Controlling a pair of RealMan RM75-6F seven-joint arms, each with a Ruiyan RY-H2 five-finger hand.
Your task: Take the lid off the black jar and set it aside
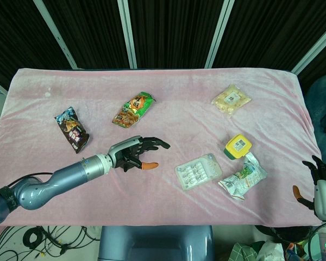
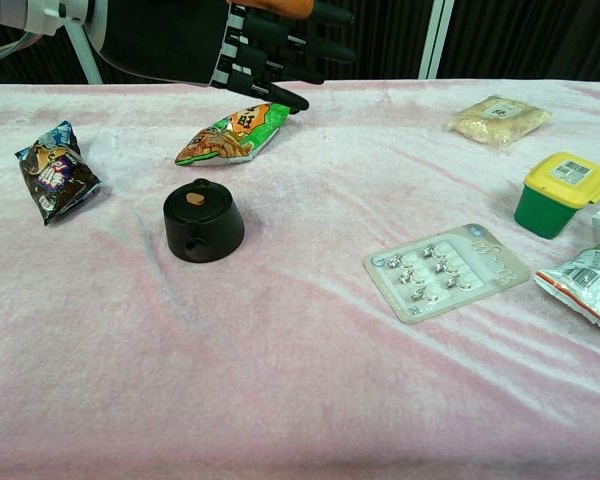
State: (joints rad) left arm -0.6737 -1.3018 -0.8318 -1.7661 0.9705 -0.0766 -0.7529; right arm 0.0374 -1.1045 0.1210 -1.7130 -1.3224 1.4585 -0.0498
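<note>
While the squat black jar (image 2: 204, 222) sits upright on the pink velvety cloth (image 2: 280, 380), its dark lid with a small brown knob (image 2: 194, 199) looks to be in place, so the removal is, as I judge it, not yet done. The jar stands toward the robot's left of the table, in front of the green and orange snack packet (image 2: 236, 134) and right of the dark crinkled snack bag (image 2: 56, 172). In the head view the jar is hidden under the left hand, so only the chest view shows it.

That left hand (image 1: 137, 151) hangs above the jar, its black fingers (image 2: 290, 45) stretched forward and somewhat apart, holding nothing; the chest view shows clear air between it and the lid. The right hand (image 1: 317, 185) waits off the table's right edge, fingers loosely spread as far as can be made out, though it is partly cut off at the frame and I would not swear to it.

Everything is left to do: bring the left hand down, close on the lid, lift it, and set it on a bare stretch of cloth.

Further out lie a clear blister tray of small metal pieces (image 2: 447, 270), a green tub with a yellow lid (image 2: 560, 195), a crumpled green and white pouch (image 2: 588, 275) and a pale bag of snacks (image 2: 500, 118).
</note>
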